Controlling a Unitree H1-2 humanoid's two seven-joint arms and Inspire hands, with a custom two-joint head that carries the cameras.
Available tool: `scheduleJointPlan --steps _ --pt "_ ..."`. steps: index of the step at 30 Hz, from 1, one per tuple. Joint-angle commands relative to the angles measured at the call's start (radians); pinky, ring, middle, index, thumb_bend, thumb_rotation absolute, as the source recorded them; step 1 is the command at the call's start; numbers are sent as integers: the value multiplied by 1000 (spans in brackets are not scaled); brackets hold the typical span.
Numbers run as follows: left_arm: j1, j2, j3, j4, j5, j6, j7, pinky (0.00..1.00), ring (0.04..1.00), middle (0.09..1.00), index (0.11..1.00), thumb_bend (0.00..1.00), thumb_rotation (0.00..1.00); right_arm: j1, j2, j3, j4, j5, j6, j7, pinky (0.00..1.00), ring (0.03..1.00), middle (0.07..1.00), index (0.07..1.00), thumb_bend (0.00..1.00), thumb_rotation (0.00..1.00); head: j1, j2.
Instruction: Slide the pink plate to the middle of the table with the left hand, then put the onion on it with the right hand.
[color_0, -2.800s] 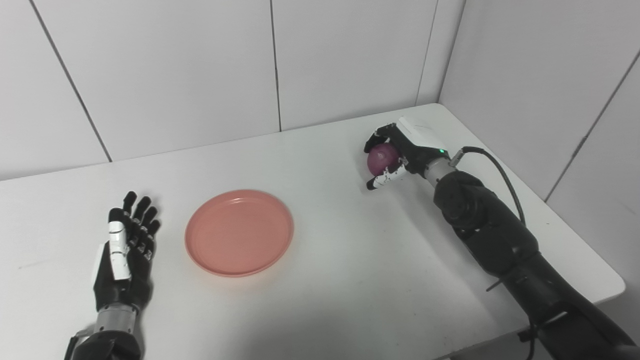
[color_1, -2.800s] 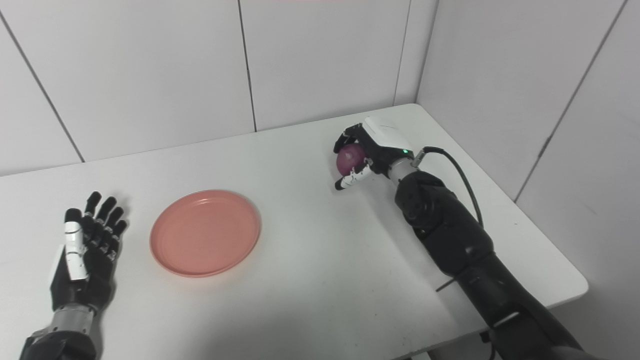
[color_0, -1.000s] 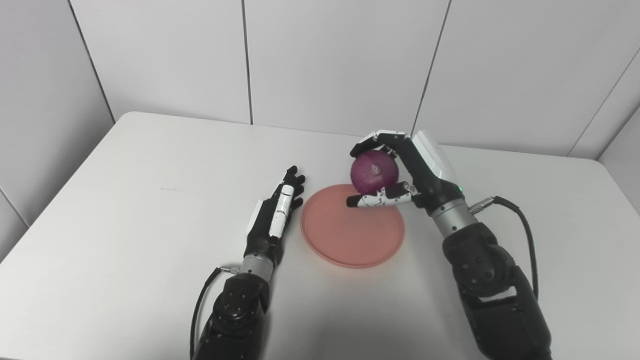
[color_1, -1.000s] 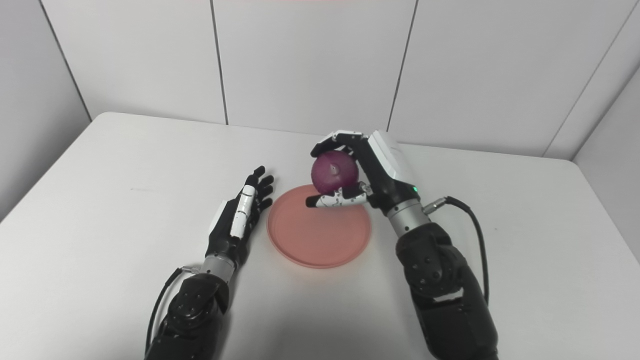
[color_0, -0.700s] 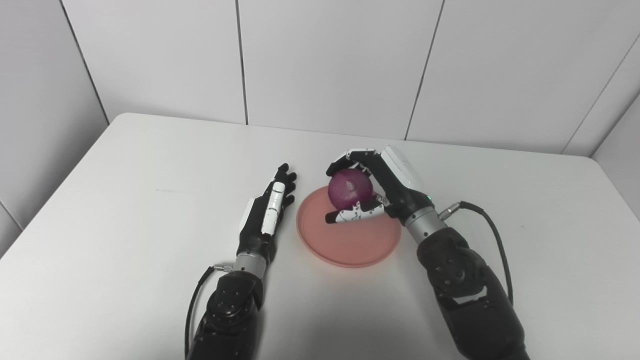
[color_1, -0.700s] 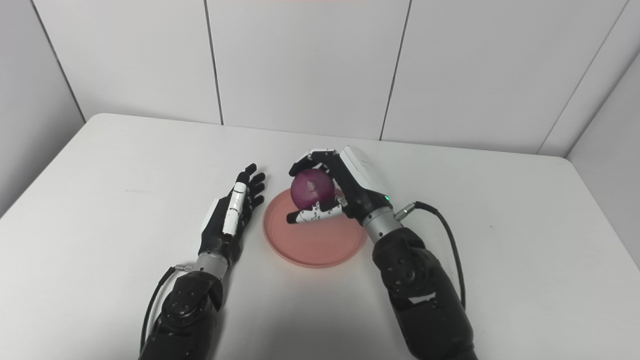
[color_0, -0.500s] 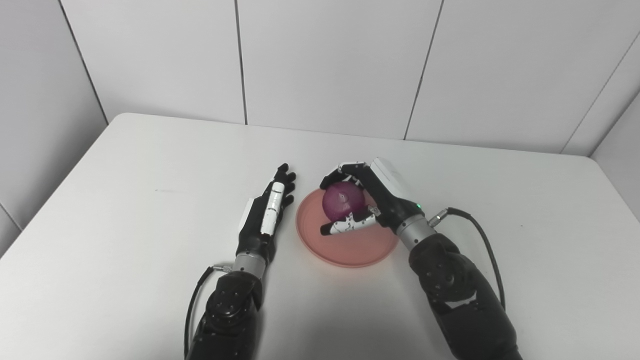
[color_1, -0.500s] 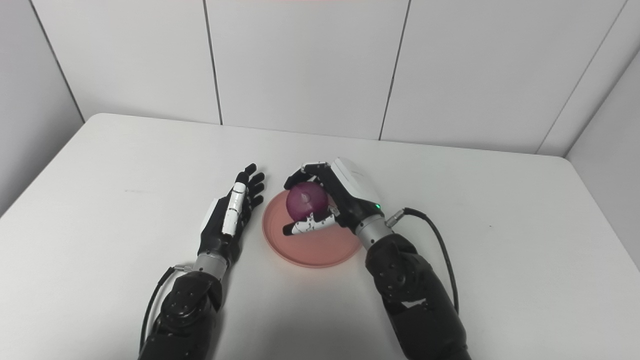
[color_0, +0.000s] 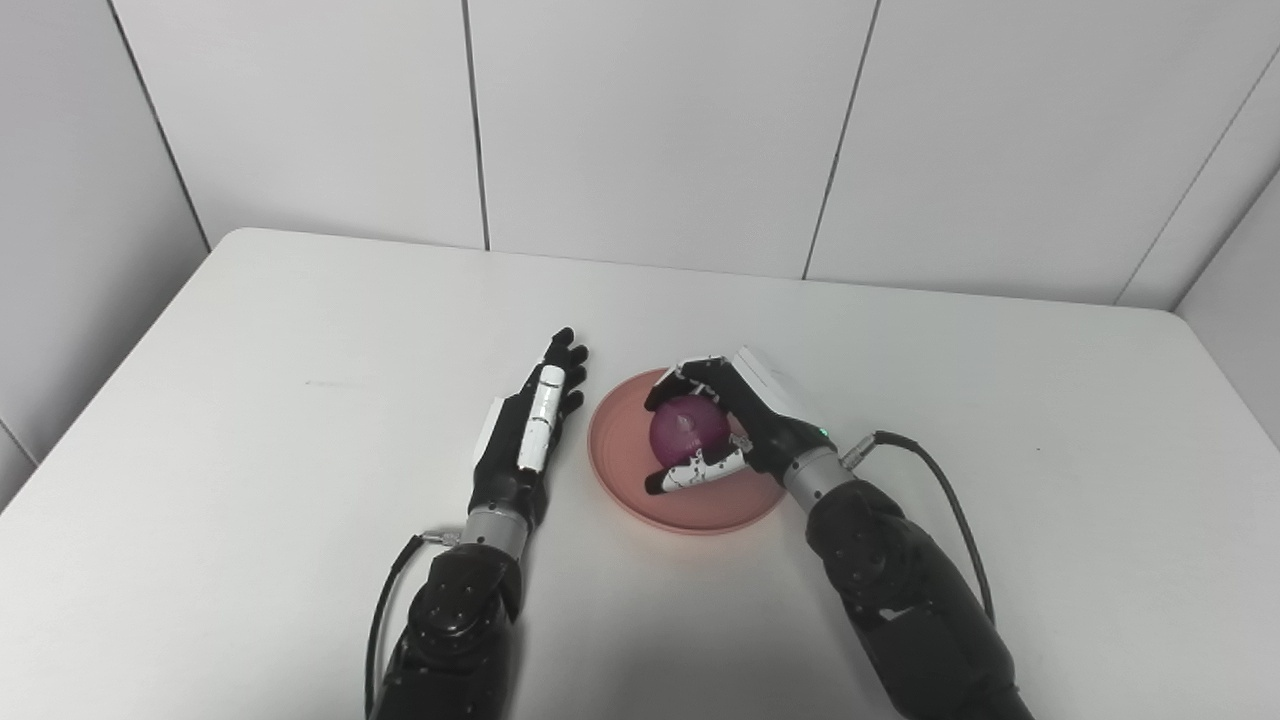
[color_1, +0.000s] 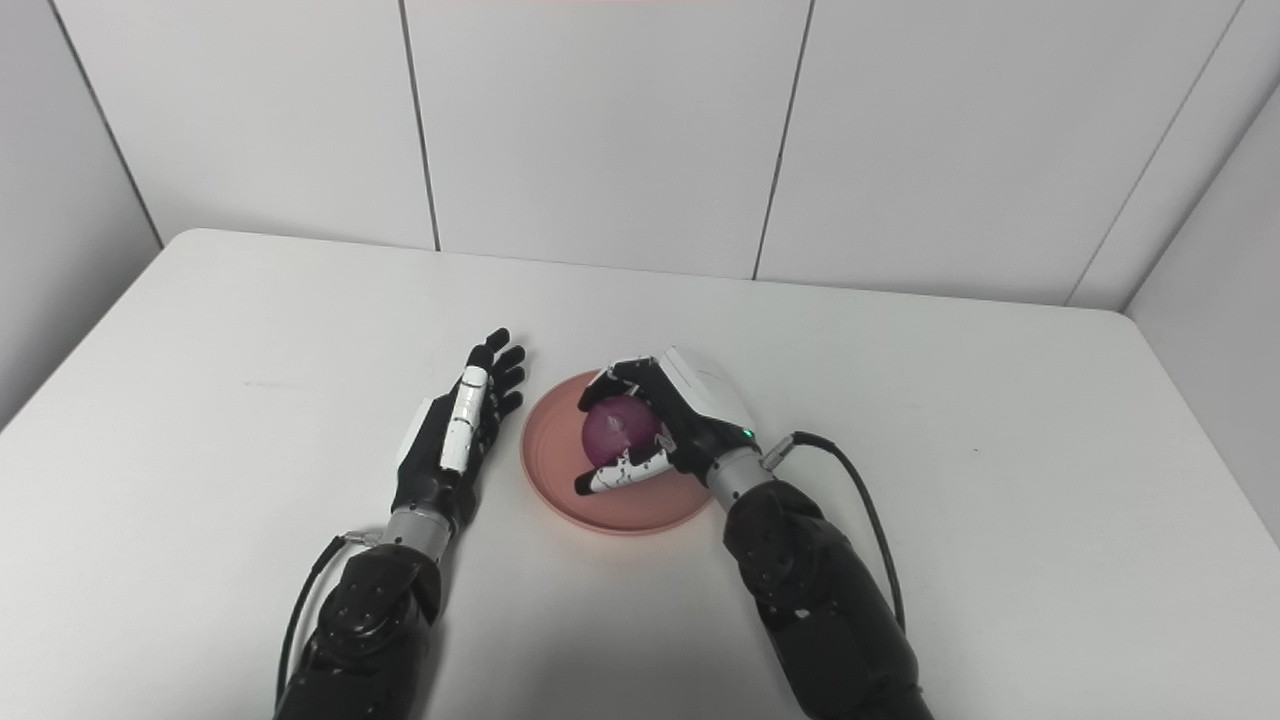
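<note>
Purple onion (color_0: 689, 433) now lowered onto pink plate (color_0: 620, 470).

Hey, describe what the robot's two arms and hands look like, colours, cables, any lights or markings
Both arms are glossy black with rounded, jointed shells. Each ends in a silver metal wrist collar. The left hand is black with a white strip along one finger. The right hand is black with a white cover on its back, white speckled thumb segments and a small green light near the wrist. A black cable loops out beside each wrist.
</note>
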Motion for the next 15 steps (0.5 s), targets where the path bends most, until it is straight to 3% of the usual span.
scheduleJointPlan --steps 1,9,11,12,15 --pt "-37 0 -7 -28 2 -29 -5 935 939 929 922 603 1000 -42 -8 -3 -2 -2 -5 -16 316 380 475 542 512 0 1 0" --pt "-36 -8 -3 -34 -15 -23 -10 935 940 930 927 595 1000 -40 -16 -13 -1 32 -16 -15 411 414 483 545 514 0 2 1" --pt "-36 -10 -2 -36 -18 -21 -11 940 943 933 930 593 1000 -38 -22 -13 -12 44 -24 -7 455 512 480 520 523 3 1 1" --pt "-35 -11 -2 -37 -19 -20 -11 941 944 933 931 592 1000 -37 -25 -11 -17 49 -30 -5 492 556 558 508 520 74 1 1" --pt "-36 -12 -4 -37 -13 -19 -8 939 941 931 931 592 1000 -37 -38 -1 -29 54 -52 -3 553 623 655 498 518 148 1 1"
